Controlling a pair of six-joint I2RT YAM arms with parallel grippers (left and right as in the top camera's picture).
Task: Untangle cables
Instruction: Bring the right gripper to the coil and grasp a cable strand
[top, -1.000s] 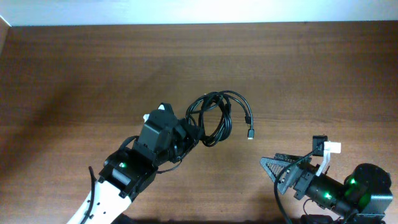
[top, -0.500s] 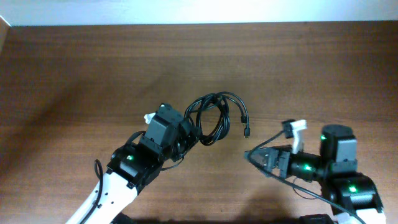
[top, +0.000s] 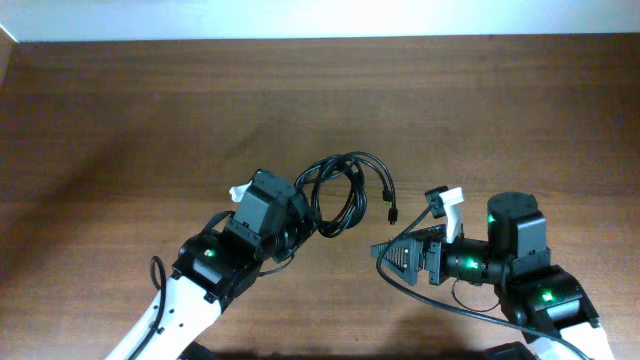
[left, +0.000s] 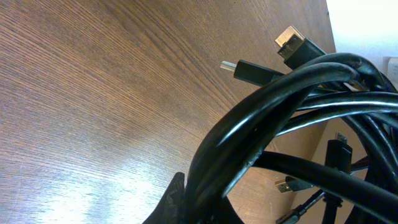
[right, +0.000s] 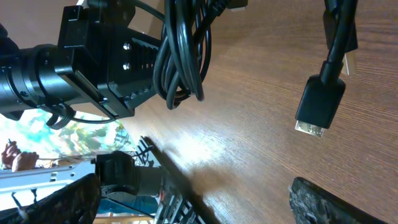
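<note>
Dark brown wood-grain table (top: 140, 110) fills the overhead frame, with a pale strip of wall (top: 300, 18) along its top edge. The cables (top: 345, 190) are coiled in a black bundle at frame centre — the left gripper (top: 308, 222), reaching in from lower left, is clenched on the bundle's lower-left edge. Two plugs trail out at the bundle's right. The right gripper (top: 392, 254), at lower right, stands spread wide — holding nothing, just below those plugs.

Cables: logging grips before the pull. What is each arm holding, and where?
Left jaws clamp the cable bundle at its lower-left loops; right jaws stand open, holding nothing.
</note>
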